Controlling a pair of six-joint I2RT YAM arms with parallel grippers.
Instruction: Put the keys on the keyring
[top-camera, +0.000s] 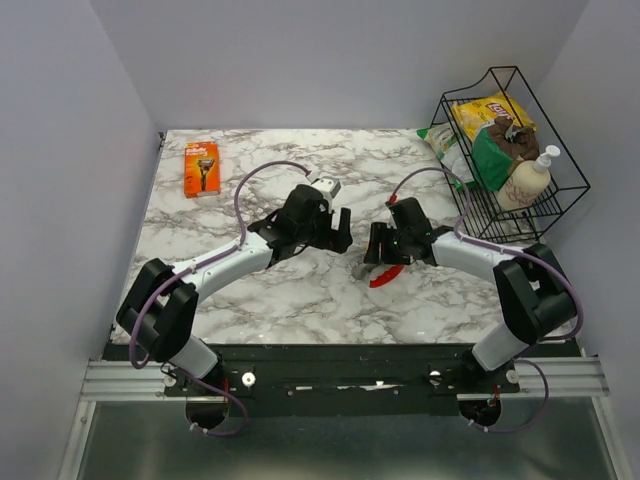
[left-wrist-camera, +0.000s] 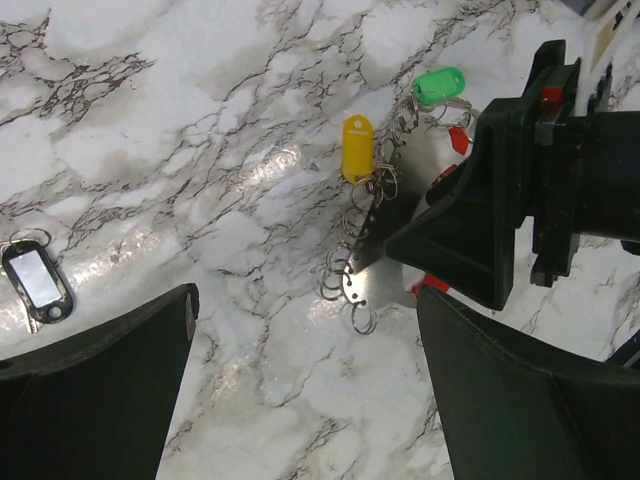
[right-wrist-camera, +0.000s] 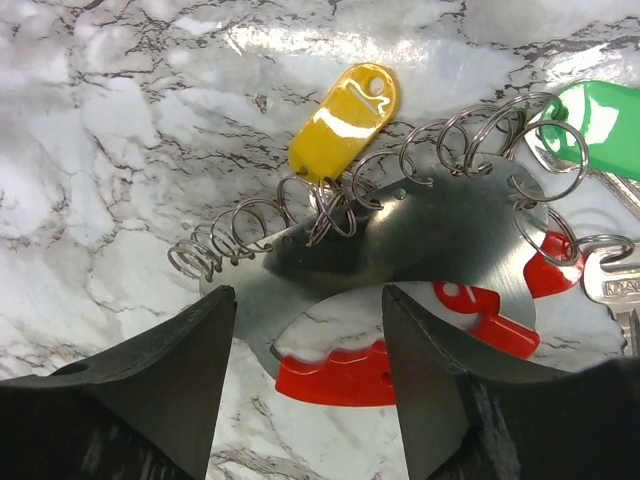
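Right pincer gapes over the keys, partly hiding their red tag; left pincer open.

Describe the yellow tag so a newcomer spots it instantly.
On the marble table, find the silvery curved plate with a red strip near the centre. Wire rings line its outer edge. The yellow tag hangs from one mid-row, the only yellow piece, with a green tag at the row's end.
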